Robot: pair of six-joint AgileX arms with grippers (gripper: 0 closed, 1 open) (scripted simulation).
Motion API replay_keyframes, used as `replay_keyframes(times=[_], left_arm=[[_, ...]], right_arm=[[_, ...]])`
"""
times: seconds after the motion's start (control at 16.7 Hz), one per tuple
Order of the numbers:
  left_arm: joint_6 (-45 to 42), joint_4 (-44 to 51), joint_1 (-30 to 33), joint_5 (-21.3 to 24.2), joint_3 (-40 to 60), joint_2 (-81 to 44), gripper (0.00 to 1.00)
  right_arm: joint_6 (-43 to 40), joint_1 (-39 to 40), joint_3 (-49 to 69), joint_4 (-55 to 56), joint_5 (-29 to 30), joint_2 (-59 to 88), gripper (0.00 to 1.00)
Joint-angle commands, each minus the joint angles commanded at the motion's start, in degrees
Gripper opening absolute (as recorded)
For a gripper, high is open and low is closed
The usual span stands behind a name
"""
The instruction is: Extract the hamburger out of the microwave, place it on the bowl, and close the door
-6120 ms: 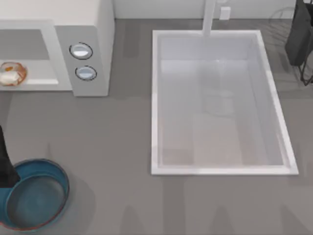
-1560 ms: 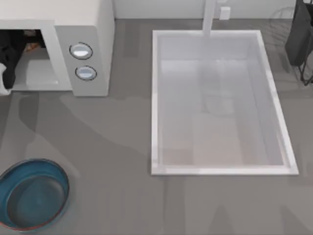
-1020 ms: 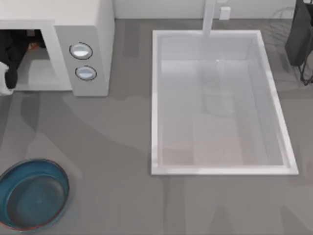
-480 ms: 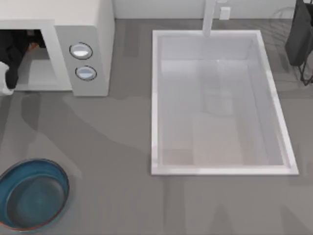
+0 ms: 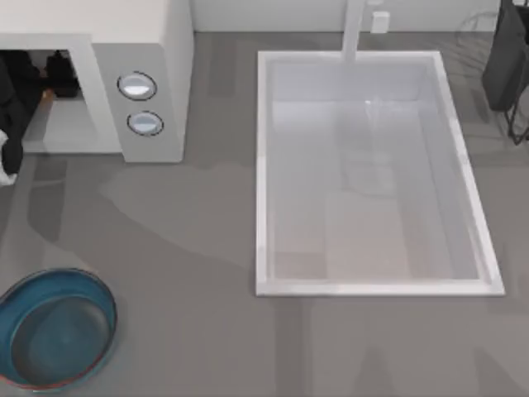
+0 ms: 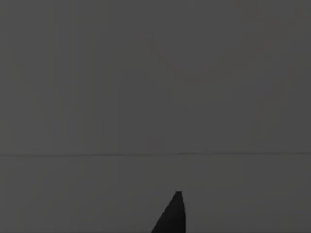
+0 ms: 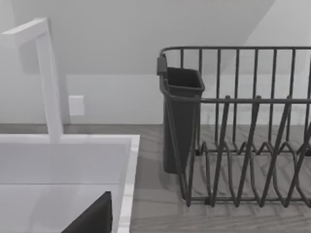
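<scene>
Grey countertop (image 5: 182,248) runs across the top view, with a white sink (image 5: 264,165) sunk into its middle and a tap (image 5: 354,29) at the sink's far edge.

Microwave (image 5: 157,74) sits at the far left, cavity open to the front, two round knobs (image 5: 137,85) on its panel. My left arm enters from the left edge and reaches into the cavity; the left gripper (image 5: 51,78) is deep inside, in shadow. A small orange-brown speck, seemingly the hamburger (image 5: 47,95), shows right at the gripper. Whether the fingers are spread or closed on it, I cannot tell. Left wrist view is dark grey, with one dark fingertip (image 6: 172,216) at its edge.

Bowl (image 5: 12,298), teal with a reddish rim, stands at the near left corner, well apart from the microwave.

My right arm (image 5: 506,58) is out of the top view, its camera facing the dish rack (image 7: 233,145). Right wrist view takes in the rack with its dark cutlery holder (image 7: 182,121), the sink rim, the tap. A dark fingertip (image 7: 92,218) shows at its edge; finger spacing cannot be judged.
</scene>
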State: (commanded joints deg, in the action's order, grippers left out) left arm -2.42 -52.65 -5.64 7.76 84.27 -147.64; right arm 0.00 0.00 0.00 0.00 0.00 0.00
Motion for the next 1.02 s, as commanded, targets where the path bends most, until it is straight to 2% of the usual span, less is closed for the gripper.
replay_keyframes(times=[0.54, 0.72, 1.02], left_arm=[[-0.7, -22.3, -2.7, 2.5, -38.0, 13.7, 0.00], [-0.8, -26.7, -3.3, 3.0, -44.0, 16.5, 0.00], [-0.9, -27.4, -3.0, 3.0, -44.7, 16.8, 0.00]], right_arm=[[0.0, 0.0, 0.0, 0.0, 0.0, 0.0, 1.00], [0.0, 0.0, 0.0, 0.0, 0.0, 0.0, 1.00], [0.0, 0.0, 0.0, 0.0, 0.0, 0.0, 1.00]])
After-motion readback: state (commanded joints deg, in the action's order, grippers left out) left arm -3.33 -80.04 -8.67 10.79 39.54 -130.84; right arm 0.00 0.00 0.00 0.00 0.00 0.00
